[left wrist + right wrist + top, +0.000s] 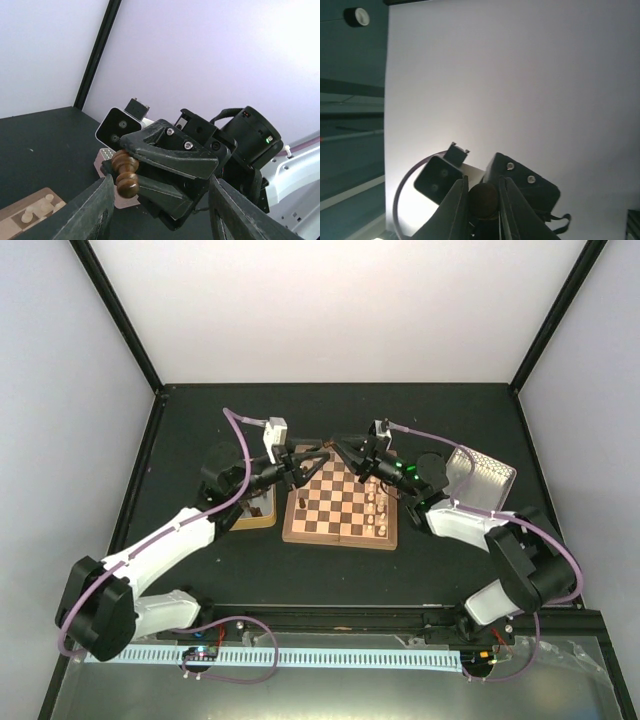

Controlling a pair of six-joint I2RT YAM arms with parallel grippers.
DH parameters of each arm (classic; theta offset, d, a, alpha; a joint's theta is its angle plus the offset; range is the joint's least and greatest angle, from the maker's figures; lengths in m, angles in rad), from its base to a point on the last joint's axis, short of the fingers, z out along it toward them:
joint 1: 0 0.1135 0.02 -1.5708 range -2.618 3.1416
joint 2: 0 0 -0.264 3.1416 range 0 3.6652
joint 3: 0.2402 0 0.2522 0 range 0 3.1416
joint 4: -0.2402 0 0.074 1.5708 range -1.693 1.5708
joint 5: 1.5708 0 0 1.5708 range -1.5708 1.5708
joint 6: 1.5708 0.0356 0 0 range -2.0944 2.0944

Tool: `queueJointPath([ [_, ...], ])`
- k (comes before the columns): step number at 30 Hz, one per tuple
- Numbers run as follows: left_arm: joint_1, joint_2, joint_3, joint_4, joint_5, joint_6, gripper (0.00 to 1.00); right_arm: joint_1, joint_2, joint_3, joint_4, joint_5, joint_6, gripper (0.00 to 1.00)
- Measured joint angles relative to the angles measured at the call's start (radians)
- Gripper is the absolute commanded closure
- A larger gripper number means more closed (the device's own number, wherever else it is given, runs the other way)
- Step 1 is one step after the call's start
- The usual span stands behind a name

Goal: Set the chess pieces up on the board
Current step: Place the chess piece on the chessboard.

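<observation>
The board (340, 538) lies mid-table, with several cream chess pieces (379, 506) standing along its right side. Both grippers meet in the air above its far edge. My right gripper (335, 446) is shut on a dark brown chess piece (125, 175), which shows as a round dark base (484, 199) pinched between its fingers (458, 207). My left gripper (160, 210) is open. Its fingers (95, 210) stand either side of the right gripper's tips and do not touch the piece. A few cream pieces (37, 211) show at the lower left of the left wrist view.
A yellowish tin (257, 512) sits left of the board, under the left arm. A silvery perforated tray (482, 475) stands tilted at the back right. Black posts and pale walls enclose the table.
</observation>
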Motion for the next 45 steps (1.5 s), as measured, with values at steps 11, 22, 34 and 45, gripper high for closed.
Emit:
queueJointPath([
  [11,-0.005,0.051,0.016,0.048,-0.024,-0.028,0.62,0.0,0.04,0.0,0.174,0.009,0.157,0.99],
  [22,-0.009,0.096,0.069,0.086,-0.03,-0.054,0.91,0.0,0.066,0.0,0.201,0.006,0.181,0.98],
  [34,-0.01,0.097,0.072,0.067,-0.036,-0.037,0.7,-0.003,0.089,-0.006,0.222,0.01,0.189,0.97],
  [45,-0.008,0.099,0.072,0.042,-0.029,-0.03,0.88,-0.003,0.101,-0.008,0.253,0.018,0.204,0.97],
])
